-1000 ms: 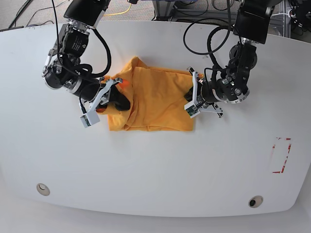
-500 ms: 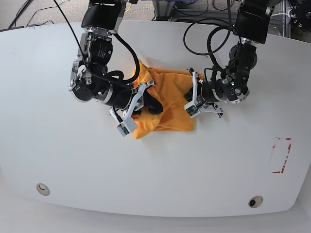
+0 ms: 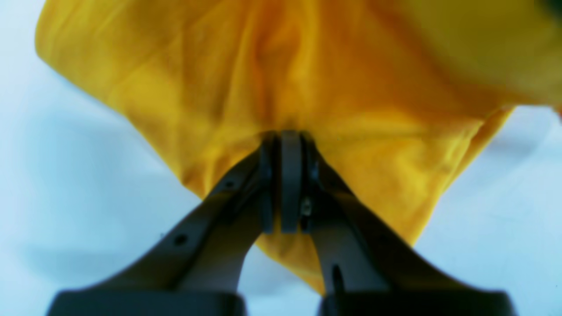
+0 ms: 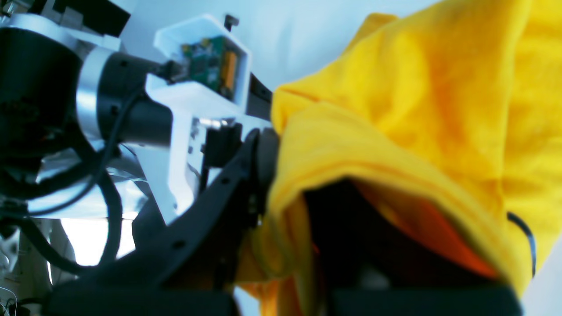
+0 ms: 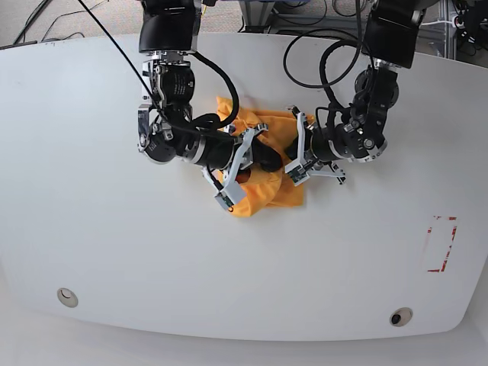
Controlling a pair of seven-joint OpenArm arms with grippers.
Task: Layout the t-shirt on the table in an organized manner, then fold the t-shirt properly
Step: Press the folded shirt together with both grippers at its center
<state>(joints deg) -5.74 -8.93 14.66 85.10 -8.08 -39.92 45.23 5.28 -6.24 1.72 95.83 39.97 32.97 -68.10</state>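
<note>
Base view: both arms meet over the bunched orange-yellow t-shirt (image 5: 263,191) near the middle of the white table (image 5: 114,252) — the left gripper (image 3: 285,140) and the right gripper (image 5: 263,156) each pinch its cloth.

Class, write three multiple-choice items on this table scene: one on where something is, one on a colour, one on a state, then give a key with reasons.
1. Where is the red tape outline on the table?
A. beside the t-shirt
B. near the base view's right edge
C. under an arm

2. What colour is the t-shirt?
A. blue
B. green
C. orange-yellow

3. How does the left gripper stand?
A. shut on the t-shirt
B. open above it
C. shut on bare table

Key: B, the outline lies far right, apart from the cloth; C, the cloth is orange-yellow in every view; A, the left wrist view shows the fingers together with cloth bunched at their tips.
</note>
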